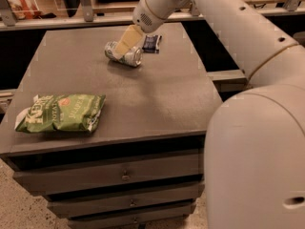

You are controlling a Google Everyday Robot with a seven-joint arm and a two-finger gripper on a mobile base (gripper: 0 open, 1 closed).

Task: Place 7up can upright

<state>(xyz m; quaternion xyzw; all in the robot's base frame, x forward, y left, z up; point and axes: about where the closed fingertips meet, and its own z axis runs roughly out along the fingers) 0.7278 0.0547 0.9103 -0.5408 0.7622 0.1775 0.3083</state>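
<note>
The 7up can is small, silver and green, and lies on its side at the far middle of the grey cabinet top. Its silver end faces right and toward the camera. My gripper reaches down from the upper right, and its tan tip overlaps the can's upper left part. Whether it touches the can cannot be told. The white arm fills the right side of the view.
A green chip bag lies flat at the front left of the top. A small dark flat packet lies just behind and right of the can. Drawers front the cabinet. A shelf rail runs behind it.
</note>
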